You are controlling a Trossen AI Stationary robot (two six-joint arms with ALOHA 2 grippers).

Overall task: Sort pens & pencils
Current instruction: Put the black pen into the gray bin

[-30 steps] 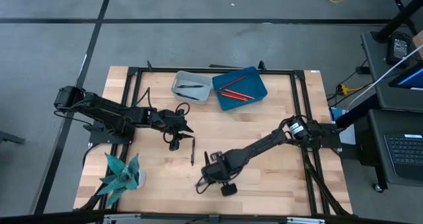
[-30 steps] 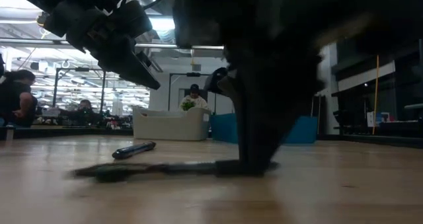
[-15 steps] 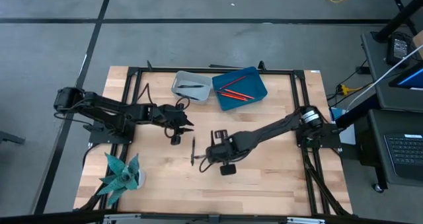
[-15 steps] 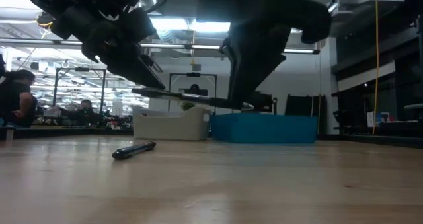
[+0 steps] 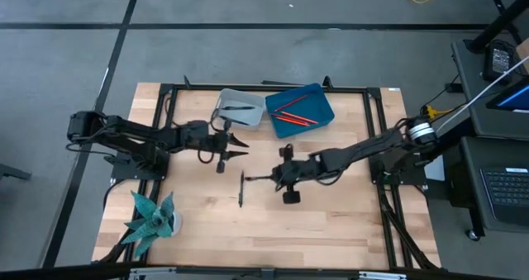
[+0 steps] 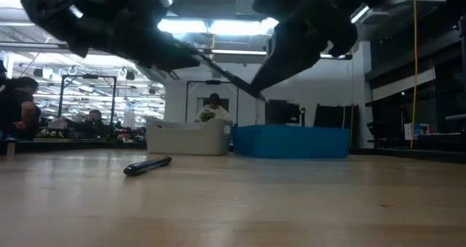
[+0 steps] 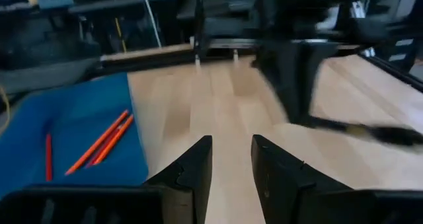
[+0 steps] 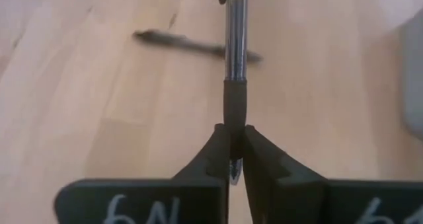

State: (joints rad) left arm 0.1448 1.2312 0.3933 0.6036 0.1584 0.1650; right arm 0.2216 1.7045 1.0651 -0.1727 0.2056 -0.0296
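A pen [image 8: 235, 45] is pinched by its tip in the closed right gripper [image 8: 235, 151]; slippage is risked. The left gripper [image 7: 230, 159] is held open, empty.

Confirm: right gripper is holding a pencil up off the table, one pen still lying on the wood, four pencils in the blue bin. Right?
Not quite. The right gripper is shut on a dark pen, not a pencil; the right wrist view shows it between the fingers. The rest holds: another pen lies on the table, and four pencils sit in the blue bin.
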